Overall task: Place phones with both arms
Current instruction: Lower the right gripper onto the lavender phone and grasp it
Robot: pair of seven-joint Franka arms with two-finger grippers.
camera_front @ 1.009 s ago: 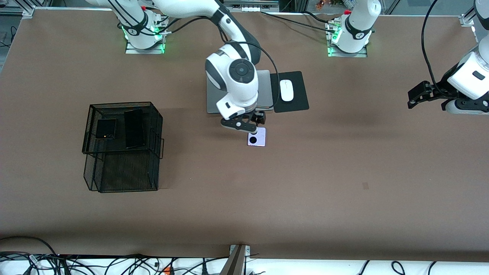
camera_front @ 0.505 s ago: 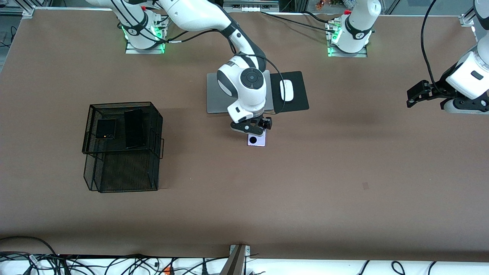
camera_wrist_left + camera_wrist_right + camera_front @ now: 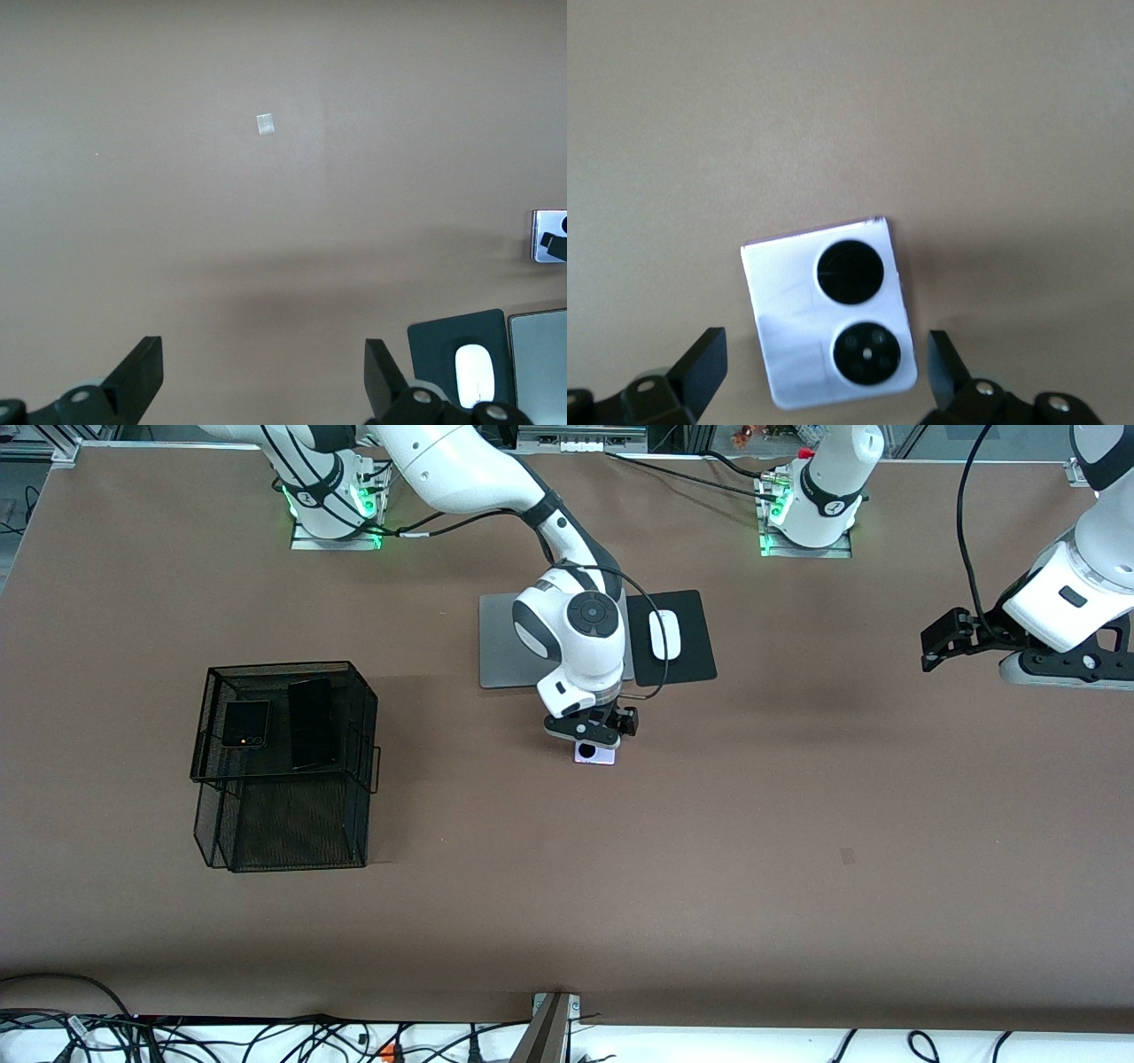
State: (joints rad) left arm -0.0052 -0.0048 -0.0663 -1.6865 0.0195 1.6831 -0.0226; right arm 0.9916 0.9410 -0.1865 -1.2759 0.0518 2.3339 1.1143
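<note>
A pale lilac-white phone with two black camera circles lies flat on the brown table, just nearer the front camera than the laptop. My right gripper hangs directly over it, open. In the right wrist view the phone lies between the spread fingers, untouched. A squarish black phone and a long black phone rest on top of the black mesh basket. My left gripper waits in the air at the left arm's end of the table, open and holding nothing.
A silver laptop lies closed beside a black mouse pad carrying a white mouse. A small patch of tape marks the table. Cables run along the table edge nearest the front camera.
My right gripper has slid toward the front camera and lower, and now covers most of the pale phone. The left arm has shifted slightly toward the table's middle.
</note>
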